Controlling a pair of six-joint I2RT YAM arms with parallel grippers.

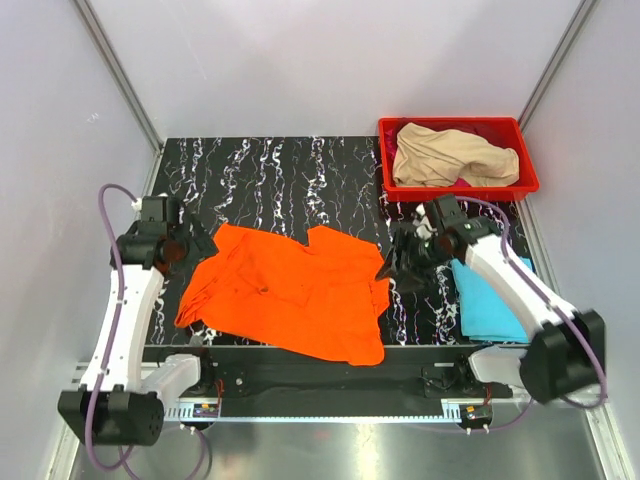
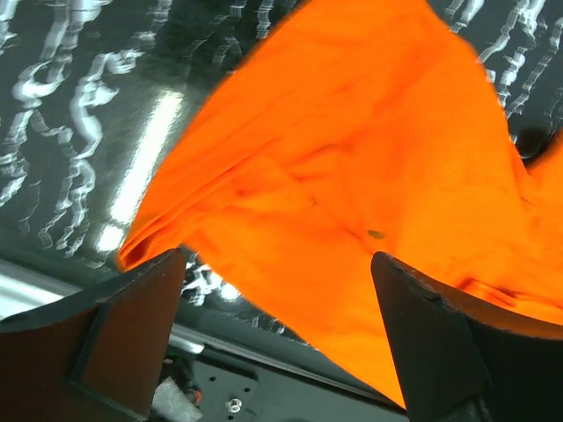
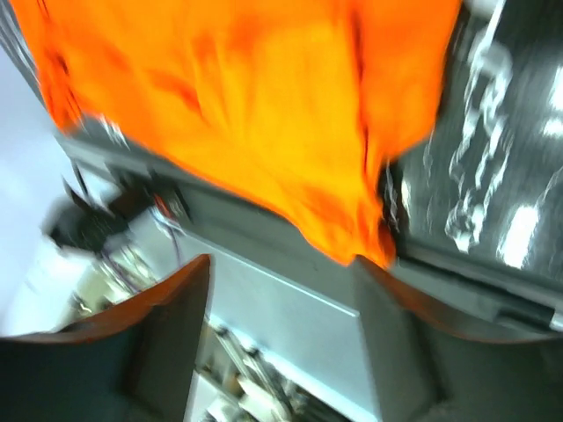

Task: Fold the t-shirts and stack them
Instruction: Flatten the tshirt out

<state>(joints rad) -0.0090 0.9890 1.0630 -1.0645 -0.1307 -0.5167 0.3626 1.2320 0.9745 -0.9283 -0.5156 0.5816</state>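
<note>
Top ext: orange tee point(image 1: 290, 290) lengthwise left-right

Three t-shirts counted: one orange t-shirt point(image 1: 290, 290) at centre, one light blue t-shirt point(image 1: 480, 310) lower right, one beige t-shirt point(image 1: 455, 158) upper right; one red bin point(image 1: 520, 186); two arms, the left arm point(image 1: 125, 310) and the right arm point(image 1: 510, 285).

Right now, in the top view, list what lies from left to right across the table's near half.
left gripper → orange t-shirt → right gripper → light blue t-shirt
</note>
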